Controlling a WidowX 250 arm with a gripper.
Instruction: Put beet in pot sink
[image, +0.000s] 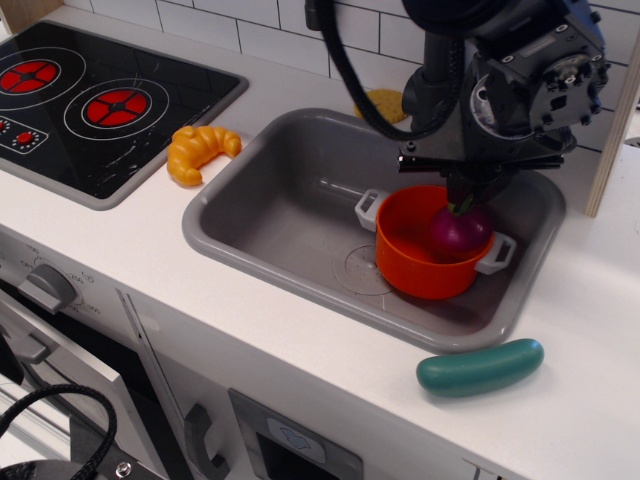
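The dark magenta beet (460, 232) has its green stalks at my gripper (467, 200), which is starting to open. The bulb sits low inside the orange pot (425, 250), at its right side, near the rim. I cannot tell whether it touches the pot's bottom. The pot, with two light grey handles, stands in the grey sink (280, 215), right of the drain mark. My arm rises above the pot and hides part of the sink's back wall.
A teal cucumber toy (480, 367) lies on the white counter in front of the sink's right corner. A yellow croissant toy (198, 151) lies between the sink and the black stovetop (90, 105). A yellow round thing (385, 103) shows behind the sink.
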